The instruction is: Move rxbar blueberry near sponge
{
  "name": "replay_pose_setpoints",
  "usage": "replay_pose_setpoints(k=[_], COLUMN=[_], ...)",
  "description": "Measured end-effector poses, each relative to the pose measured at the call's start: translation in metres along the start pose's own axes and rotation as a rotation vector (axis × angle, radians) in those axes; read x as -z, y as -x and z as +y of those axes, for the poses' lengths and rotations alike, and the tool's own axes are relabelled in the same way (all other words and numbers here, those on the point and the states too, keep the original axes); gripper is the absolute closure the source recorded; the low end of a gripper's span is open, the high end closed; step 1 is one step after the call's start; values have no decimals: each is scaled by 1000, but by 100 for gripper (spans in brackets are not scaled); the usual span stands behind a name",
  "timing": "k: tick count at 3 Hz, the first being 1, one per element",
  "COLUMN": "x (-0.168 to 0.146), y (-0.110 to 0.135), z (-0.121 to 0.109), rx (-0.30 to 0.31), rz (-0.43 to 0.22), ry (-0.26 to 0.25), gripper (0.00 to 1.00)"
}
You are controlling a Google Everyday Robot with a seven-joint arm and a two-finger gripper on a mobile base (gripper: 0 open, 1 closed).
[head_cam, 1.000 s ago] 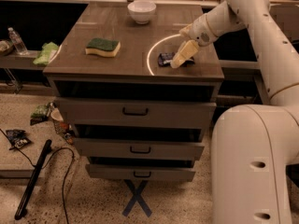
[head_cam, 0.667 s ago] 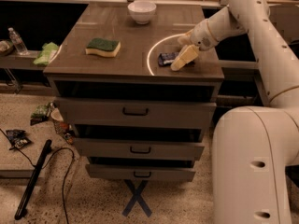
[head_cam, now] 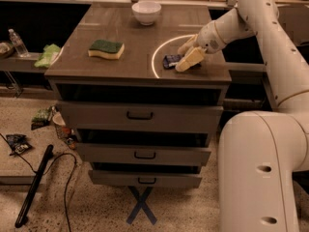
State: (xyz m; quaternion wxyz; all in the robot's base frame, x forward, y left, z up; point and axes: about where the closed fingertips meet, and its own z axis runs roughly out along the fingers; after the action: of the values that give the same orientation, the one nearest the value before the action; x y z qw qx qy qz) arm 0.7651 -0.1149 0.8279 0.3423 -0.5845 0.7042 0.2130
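Well right of the sponge [head_cam: 106, 49], the gripper [head_cam: 181, 58] is down on the cabinet [head_cam: 96, 69] top, right at the rxbar [head_cam: 168, 61] lying there (grip or gap, I cannot tell).

Robot test lab.
Gripper [head_cam: 189, 58] low over a drawer cabinet [head_cam: 140, 115]; taped floor cross [head_cam: 141, 206] below it, litter [head_cam: 17, 143] down-left.

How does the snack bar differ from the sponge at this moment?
The sponge is yellow with a green top; the snack bar is dark blue. The sponge looks thicker and larger, the snack bar flat. The sponge lies alone on the left; the snack bar lies right, with the gripper at it. Both rest on the cabinet top.
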Motion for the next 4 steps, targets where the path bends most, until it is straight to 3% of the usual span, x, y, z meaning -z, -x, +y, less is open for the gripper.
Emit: replay_pose_setpoints(k=[1,4], x=[1,2], y=[1,2], z=[0,0], rx=[0,0], rz=[0,0], ry=[0,0], gripper=[96,100])
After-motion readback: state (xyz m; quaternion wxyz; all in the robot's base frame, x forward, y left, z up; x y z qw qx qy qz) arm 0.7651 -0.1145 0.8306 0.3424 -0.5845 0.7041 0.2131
